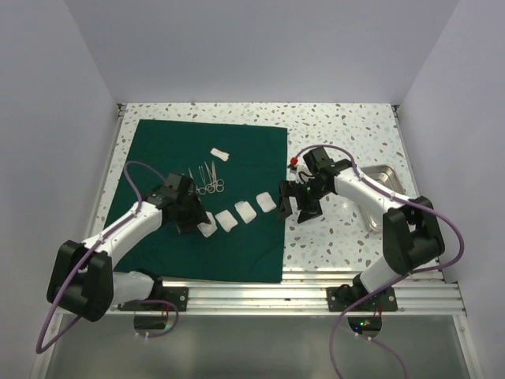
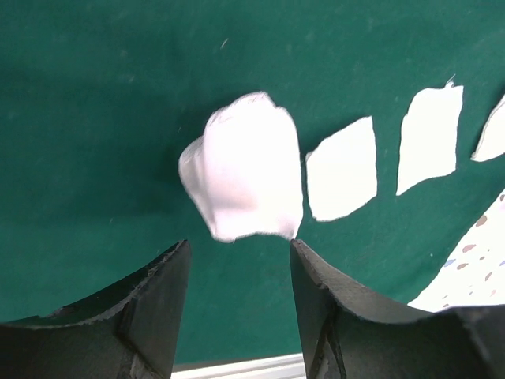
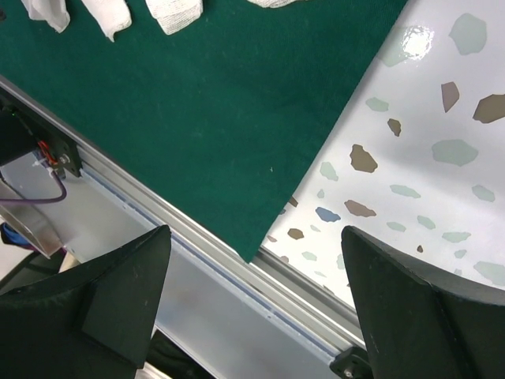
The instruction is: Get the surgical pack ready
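A big white table with little coloured specks [image 1: 347, 126] fills the middle of the top view. A large dark green cloth [image 1: 166, 150] lies spread out flat on the left half of it. Its near edge lies right by the silver metal rail [image 1: 316, 284] at the front.

Two white and black robot arms reach out from that rail. A shiny steel tray [image 1: 383, 171] sits on the bare table at the right, well apart from the cloth. The right arm hides most of it, so I cannot tell what is inside.

The left gripper [image 2: 237, 253] hangs low over the cloth. Its two black fingers are spread apart and hold nothing. A crumpled white gauze pad [image 2: 245, 166] lies on the cloth just ahead of the gap. The right gripper [image 3: 252, 237] is over the right edge of the cloth, with its fingers spread wide and nothing between them.

Three flatter white gauze squares [image 1: 246, 210] lie in a slanting row with the crumpled one. Behind the row is a small bunch of silver metal scissor-like tools [image 1: 209, 180]. A small white folded piece [image 1: 220, 154] lies farther back on the cloth. A tiny red thing [image 1: 293, 161] shows beside the right arm, too small to tell what it is.
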`<state>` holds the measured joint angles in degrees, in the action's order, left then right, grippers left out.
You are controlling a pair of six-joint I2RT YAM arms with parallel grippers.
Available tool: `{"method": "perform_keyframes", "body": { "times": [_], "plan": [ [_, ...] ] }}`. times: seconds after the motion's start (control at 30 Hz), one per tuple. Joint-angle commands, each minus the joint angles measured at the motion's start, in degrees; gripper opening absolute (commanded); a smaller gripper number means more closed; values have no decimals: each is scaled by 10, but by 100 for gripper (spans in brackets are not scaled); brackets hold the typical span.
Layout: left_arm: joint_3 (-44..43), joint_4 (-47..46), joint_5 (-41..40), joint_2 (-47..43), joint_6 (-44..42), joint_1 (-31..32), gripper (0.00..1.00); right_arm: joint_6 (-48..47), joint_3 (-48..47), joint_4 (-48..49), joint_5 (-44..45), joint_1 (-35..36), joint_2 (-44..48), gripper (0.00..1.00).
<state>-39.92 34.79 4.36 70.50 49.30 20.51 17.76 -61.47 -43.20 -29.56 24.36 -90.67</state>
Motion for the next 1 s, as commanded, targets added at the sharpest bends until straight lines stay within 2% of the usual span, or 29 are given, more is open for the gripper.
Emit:
{"method": "perform_keyframes", "body": {
  "times": [0.0, 0.23, 0.97],
  "plan": [
    [0, -76, 27, 23, -40, -16, 57, -4, -12, -21, -1, -1, 28, 93],
    [-10, -56, 17, 53, -59, -40, 49, 1, -8, -25, 4, -1, 33, 93],
    [-6, -95, 17, 104, -59, -41, 42, -3, -21, -29, -1, -1, 15, 93]
  ]
}}
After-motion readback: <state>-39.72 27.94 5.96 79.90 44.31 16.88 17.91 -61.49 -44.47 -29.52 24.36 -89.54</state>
